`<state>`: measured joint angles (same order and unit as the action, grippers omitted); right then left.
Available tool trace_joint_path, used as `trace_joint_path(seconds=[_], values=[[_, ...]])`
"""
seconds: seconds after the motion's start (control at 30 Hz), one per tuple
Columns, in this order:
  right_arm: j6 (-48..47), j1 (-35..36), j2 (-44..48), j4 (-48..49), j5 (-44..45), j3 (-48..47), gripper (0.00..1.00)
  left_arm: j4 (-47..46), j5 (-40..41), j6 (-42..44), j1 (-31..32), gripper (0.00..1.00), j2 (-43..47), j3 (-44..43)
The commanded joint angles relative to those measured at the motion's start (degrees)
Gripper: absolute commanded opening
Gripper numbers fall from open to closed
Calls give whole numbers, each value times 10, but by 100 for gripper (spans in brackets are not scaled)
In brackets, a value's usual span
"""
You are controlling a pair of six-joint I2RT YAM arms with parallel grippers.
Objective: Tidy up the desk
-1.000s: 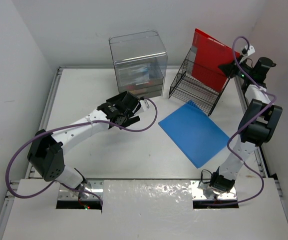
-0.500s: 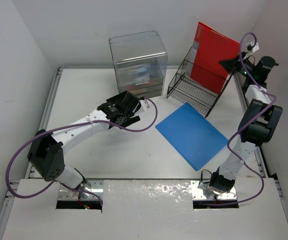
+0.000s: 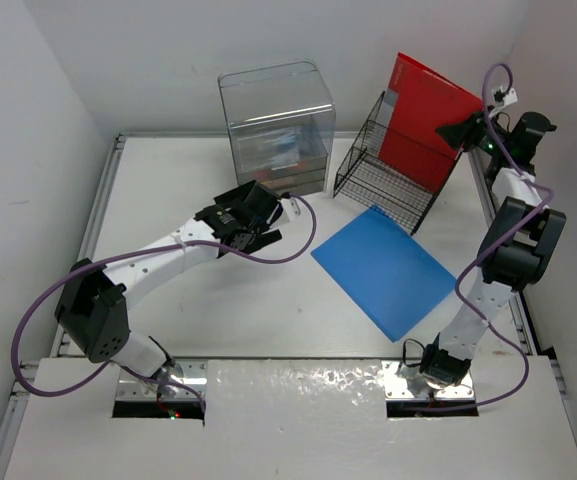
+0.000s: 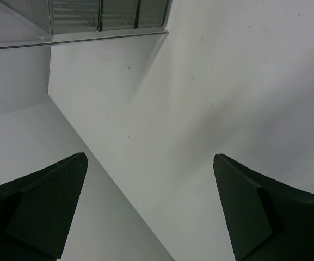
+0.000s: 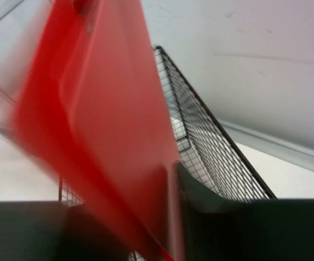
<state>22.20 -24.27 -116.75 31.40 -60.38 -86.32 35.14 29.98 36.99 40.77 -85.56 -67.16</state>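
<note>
Red folder [image 3: 423, 115] leans in the wire rack [image 3: 376, 178], clear box [image 3: 273, 120] beside it, blue folder [image 3: 388, 265] flat nearby.

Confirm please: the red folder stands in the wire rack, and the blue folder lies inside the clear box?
No. The top view shows the blue folder on the desk, not inside the clear box. The red folder does stand in the wire rack.

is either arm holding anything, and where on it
Left gripper is open, holding nothing. The red folder has its right edge between the fingers of the right gripper; a firm grip cannot be told.
</note>
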Motion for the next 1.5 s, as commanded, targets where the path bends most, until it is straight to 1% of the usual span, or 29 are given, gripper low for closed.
trace_joint_path(seconds=[0.0,0.03,0.07,0.1,0.17,0.2,0.27,0.3,0.4,0.43,0.53,0.6,0.63,0.7,0.77,0.83,0.9,0.93,1.0,1.03,1.07,1.1,1.17,1.2,1.27,1.3,1.37,1.47], values=[[-148,3,28,-162,65,-38,42,-24,6,-1,-7,100,14,2],[-175,5,34,-194,87,-39,47,-24,7,-1,-7,100,14,2],[-195,6,41,-247,111,-36,53,-25,7,0,-7,100,14,3],[-215,8,52,-263,160,-33,60,-25,6,0,-8,100,14,2],[-213,8,63,-273,198,-20,65,-24,5,0,-8,100,14,2],[-205,8,73,-270,254,-16,67,-24,4,0,-8,100,15,2],[-197,8,80,-266,314,-7,69,-23,2,-2,-8,100,17,2],[-190,8,86,-267,362,-7,70,-22,1,-2,-7,100,17,3],[-197,9,93,-269,384,-7,74,-21,1,-3,-8,100,20,5],[-196,9,95,-272,381,-9,79,-21,1,-3,-8,99,19,5],[-211,14,107,-288,385,-15,82,-20,0,-2,-8,100,20,7],[-218,24,118,-296,416,-14,82,-20,1,-1,-8,100,21,8],[-218,27,127,-315,494,-23,83,-18,0,-2,-8,100,21,8],[-216,32,132,-348,571,-35,83,-16,-3,-2,-8,100,24,8],[-197,33,146,-369,636,-38,83,-17,-2,-2,-8,100,26,11],[-184,33,160,-379,659,-30,83,-23,3,-2,-8,100,27,12],[-167,36,192,-401,674,-9,84,-24,-4,-4,-8,99,22,8],[-160,37,206,-416,680,18,85,-24,-6,-7,-7,100,20,4],[-141,40,257,-419,721,56,86,-20,-15,-14,-8,99,10,-12],[-137,41,273,-413,737,96,88,-15,-18,-16,-8,100,7,-17],[-131,39,290,-412,751,116,90,-13,-25,-17,-7,99,3,-24],[-126,38,324,-411,774,134,95,-11,-33,-12,-6,100,2,-25],[-101,31,355,-403,755,194,96,-16,-24,-6,4,100,1,-18],[-94,30,381,-404,718,211,97,-29,-16,0,10,100,2,-13],[-67,30,396,-412,669,251,98,-38,2,4,34,100,9,0],[-59,30,405,-416,625,276,99,-38,3,3,44,99,12,2],[-35,30,421,-401,606,316,99,-30,-15,-9,62,100,16,0],[-20,29,440,-414,637,347,99,-22,-57,-38,66,100,5,-16]])
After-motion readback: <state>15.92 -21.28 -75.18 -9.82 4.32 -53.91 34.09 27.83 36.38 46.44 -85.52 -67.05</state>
